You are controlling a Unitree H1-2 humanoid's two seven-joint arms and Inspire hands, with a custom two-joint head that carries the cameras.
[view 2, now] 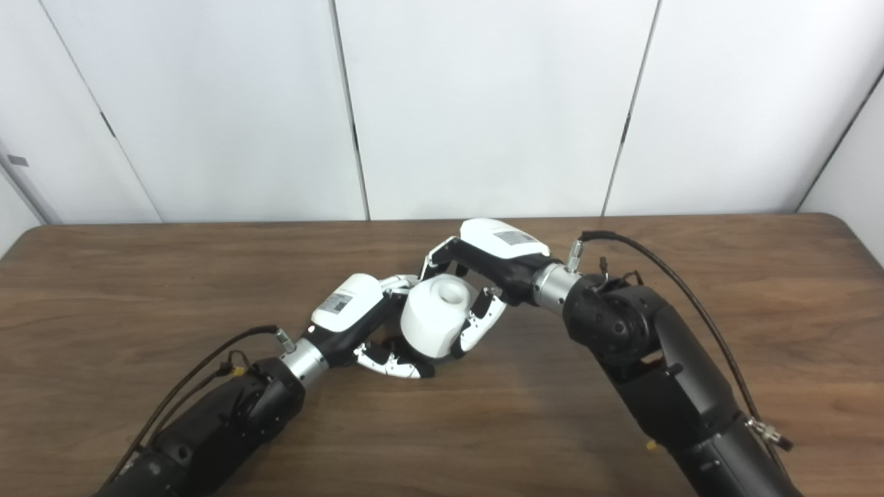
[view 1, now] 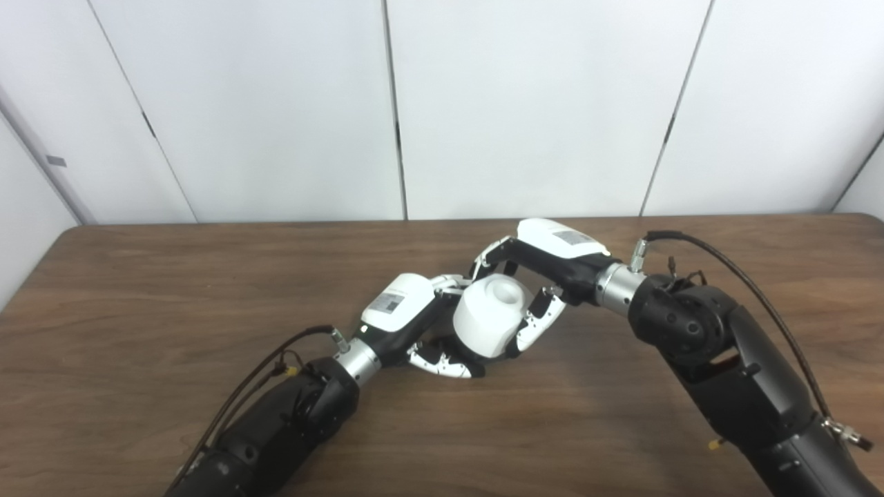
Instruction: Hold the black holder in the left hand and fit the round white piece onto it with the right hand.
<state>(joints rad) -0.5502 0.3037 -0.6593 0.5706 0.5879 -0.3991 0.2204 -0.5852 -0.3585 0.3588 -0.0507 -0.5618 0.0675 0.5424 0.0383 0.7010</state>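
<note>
**Left eye view: two hands met on the white piece at mid-table**

Nearest the camera, both black forearms rose from the bottom edge, the left one from the lower left and the right one from the lower right, each trailing a thin black cable. They lay over a dark wooden table [view 1: 138,290] whose grain ran side to side.

Further in, the left hand [view 1: 414,324] lay low near the tabletop, its fingers curled under and around the base of the round white piece [view 1: 487,314]. What it gripped there could not be made out; the black holder was hidden, if it was there at all.

The round white piece sat between the two hands, a squat cylinder tilted slightly, with a shallow round recess in its top face turned up and to the right.

Beyond it, the right hand [view 1: 545,276] came in from the far right side, its fingers [view 1: 539,321] closed against the piece's right flank and others wrapped round the far side, so it held the piece.

Behind the table stood plain white wall panels [view 1: 525,103] divided by dark seams
</note>
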